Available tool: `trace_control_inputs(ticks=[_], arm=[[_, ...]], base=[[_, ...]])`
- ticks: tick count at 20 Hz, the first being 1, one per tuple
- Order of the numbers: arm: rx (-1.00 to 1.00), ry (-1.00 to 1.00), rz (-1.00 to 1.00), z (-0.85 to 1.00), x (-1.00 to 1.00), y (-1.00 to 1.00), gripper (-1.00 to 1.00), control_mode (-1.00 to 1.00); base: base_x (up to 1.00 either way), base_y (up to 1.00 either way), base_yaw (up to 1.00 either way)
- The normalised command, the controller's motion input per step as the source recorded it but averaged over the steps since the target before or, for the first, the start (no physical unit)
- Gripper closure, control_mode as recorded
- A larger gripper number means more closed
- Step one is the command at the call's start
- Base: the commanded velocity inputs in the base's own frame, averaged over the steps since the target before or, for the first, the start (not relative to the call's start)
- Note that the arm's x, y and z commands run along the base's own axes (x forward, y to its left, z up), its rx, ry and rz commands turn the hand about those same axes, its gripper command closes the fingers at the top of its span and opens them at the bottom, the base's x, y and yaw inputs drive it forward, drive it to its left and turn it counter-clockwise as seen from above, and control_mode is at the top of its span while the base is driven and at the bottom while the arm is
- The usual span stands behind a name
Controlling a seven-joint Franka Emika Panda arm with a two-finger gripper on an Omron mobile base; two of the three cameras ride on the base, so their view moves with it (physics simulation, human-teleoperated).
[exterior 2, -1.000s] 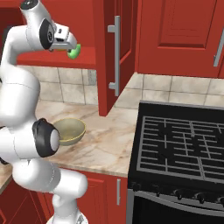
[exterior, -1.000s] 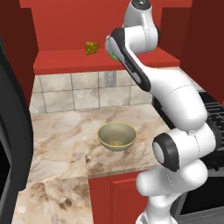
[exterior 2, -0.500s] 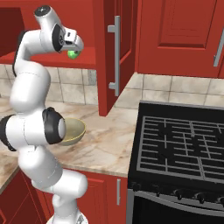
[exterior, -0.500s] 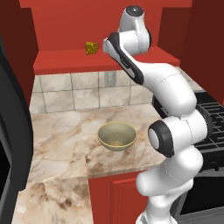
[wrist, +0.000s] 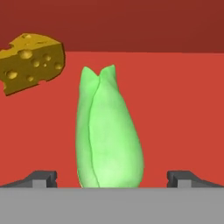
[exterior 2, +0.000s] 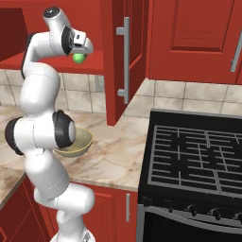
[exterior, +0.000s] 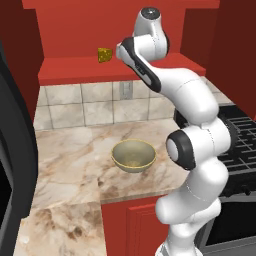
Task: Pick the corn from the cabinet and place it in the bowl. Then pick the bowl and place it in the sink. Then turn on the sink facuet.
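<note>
- Since a second ago the lower arm has shifted a little; the hand has barely moved and is still at the cabinet (exterior: 120,70) shelf.
- The red cabinet stands open, its door (exterior 2: 124,56) swung out toward the stove (exterior 2: 194,160).
- On the marble counter (exterior: 75,160) the bowl (exterior: 133,155) sits below the raised hand.
- The gripper (exterior 2: 80,56) is open around the corn, which rests on the shelf. In the hand view the corn (wrist: 109,131) stands between the two fingertips (wrist: 41,178) with a gap on each side; they do not clamp it yet.
- A holed cheese wedge (wrist: 31,61) lies on the shelf, beyond the corn.
</note>
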Motion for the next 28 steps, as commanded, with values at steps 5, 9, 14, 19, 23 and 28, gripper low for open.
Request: trace_control_inputs(ticks=[5,9,14,19,23,28], arm=[[0.00,0.00,0.00,-0.23,0.20,0.00,-1.00,-1.00],[0.00,0.00,0.00,-0.26,0.07,0.00,-1.00,-1.00],[0.00,0.00,0.00,-0.23,0.03,0.00,1.00,-1.00],[0.00,0.00,0.00,-0.06,-0.07,0.00,1.00,-1.00],[0.00,-0.04,0.00,0.00,-0.52,0.00,1.00,-1.00],[0.00,-0.13,0.00,-0.05,-0.97,0.00,1.00,-1.00]], base=[[0.00,0.00,0.00],[0.00,0.00,0.00],[0.00,0.00,0.00],[0.00,0.00,0.00],[0.00,0.00,0.00],[0.00,0.00,0.00]])
